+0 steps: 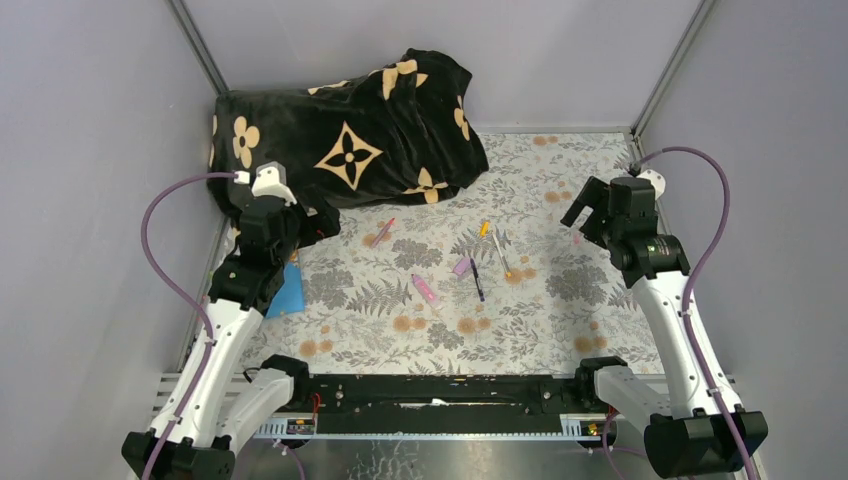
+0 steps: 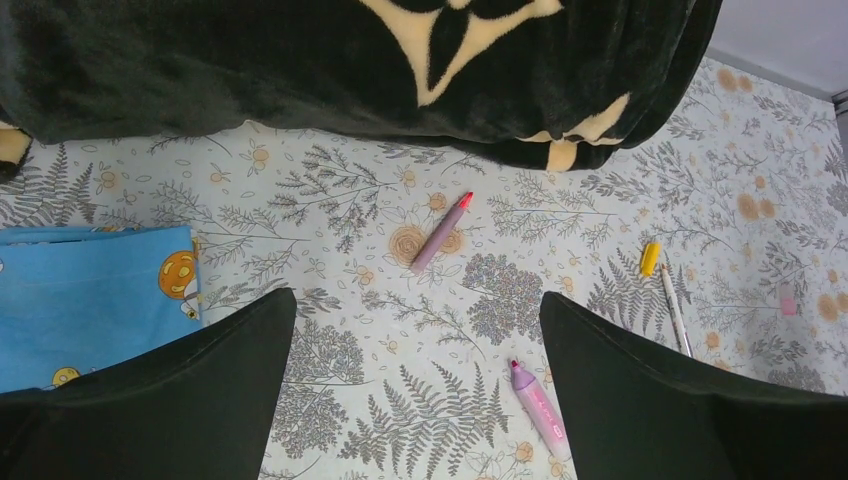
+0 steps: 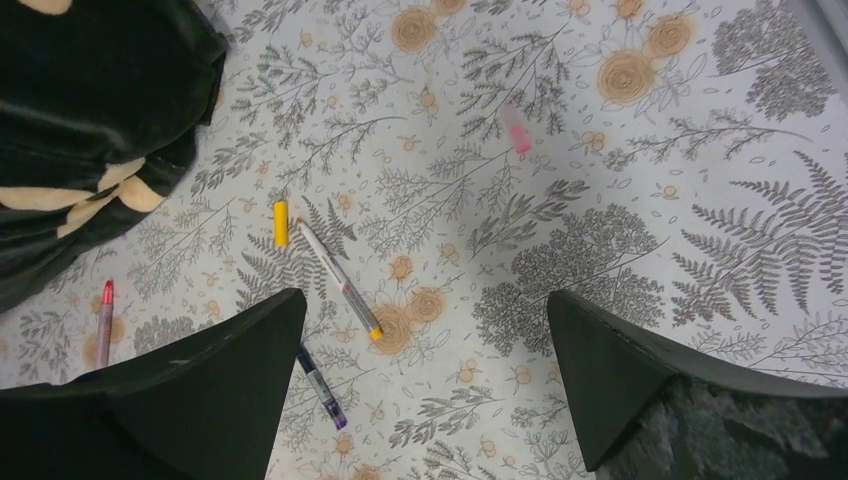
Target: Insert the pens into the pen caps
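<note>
Four pens lie on the floral cloth [image 1: 540, 320]: a red pen [image 1: 383, 232], a pink pen [image 1: 424, 288], a dark blue pen [image 1: 478, 282] and a white pen [image 1: 500, 252]. A lilac cap [image 1: 461, 266] lies by the blue pen, an orange-yellow cap [image 1: 484, 228] by the white pen, and a small pink cap [image 1: 577, 238] near the right gripper. My left gripper [image 1: 318, 222] is open and empty; its view shows the red pen [image 2: 441, 232] and pink pen [image 2: 537, 402]. My right gripper [image 1: 585, 212] is open and empty, near the pink cap, to the right of the white pen [image 3: 338, 278] and blue pen [image 3: 322, 387].
A black blanket with tan flower marks [image 1: 350, 130] is heaped at the back left. A blue folded cloth [image 1: 288, 290] lies under the left arm and shows in the left wrist view [image 2: 95, 300]. Grey walls close in both sides and the back.
</note>
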Robot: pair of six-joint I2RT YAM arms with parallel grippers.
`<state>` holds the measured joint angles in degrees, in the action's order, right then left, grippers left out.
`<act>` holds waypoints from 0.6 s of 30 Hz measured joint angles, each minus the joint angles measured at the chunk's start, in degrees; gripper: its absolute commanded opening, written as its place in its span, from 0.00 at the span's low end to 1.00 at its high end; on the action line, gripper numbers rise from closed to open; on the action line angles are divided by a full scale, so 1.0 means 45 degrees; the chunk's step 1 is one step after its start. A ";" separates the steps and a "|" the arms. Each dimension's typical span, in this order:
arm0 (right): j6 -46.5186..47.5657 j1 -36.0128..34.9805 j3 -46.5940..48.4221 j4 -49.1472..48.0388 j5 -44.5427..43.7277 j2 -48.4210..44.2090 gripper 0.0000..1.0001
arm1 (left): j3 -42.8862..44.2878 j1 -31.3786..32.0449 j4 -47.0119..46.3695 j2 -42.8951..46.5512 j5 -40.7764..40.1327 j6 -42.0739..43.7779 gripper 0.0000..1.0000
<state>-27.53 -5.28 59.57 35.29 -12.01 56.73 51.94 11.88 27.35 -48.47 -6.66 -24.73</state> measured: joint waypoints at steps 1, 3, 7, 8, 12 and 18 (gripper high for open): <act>-0.0044 0.0005 -0.0049 0.0000 0.0063 -0.0015 1.00 | 0.0000 -0.0005 -0.0039 -0.0034 0.0005 -0.0024 0.98; -0.0136 0.0010 -0.0165 0.0005 0.0248 -0.0015 1.00 | 0.0000 -0.0005 -0.0087 -0.0126 0.0015 -0.0044 0.98; -0.0233 0.0010 -0.0228 0.0044 0.0272 -0.0015 1.00 | 0.0000 -0.0005 -0.0165 -0.0141 0.0005 -0.0049 0.98; -0.0238 0.0010 -0.0228 0.0044 0.0277 -0.0015 1.00 | 0.0000 -0.0005 -0.0170 -0.0136 -0.0024 -0.0053 0.99; -0.0272 0.0010 -0.0325 0.0010 0.0374 -0.0029 1.00 | -0.0019 -0.0010 -0.0170 -0.0097 -0.0204 -0.0068 0.98; -0.0262 0.0015 -0.0534 -0.0005 0.0729 -0.0029 1.00 | -0.0359 -0.0010 -0.0262 0.0112 -0.0437 -0.0044 0.98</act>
<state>-28.71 -5.21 57.17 35.27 -8.73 56.60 50.33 11.84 26.17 -47.97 -8.62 -24.93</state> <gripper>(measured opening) 0.993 0.983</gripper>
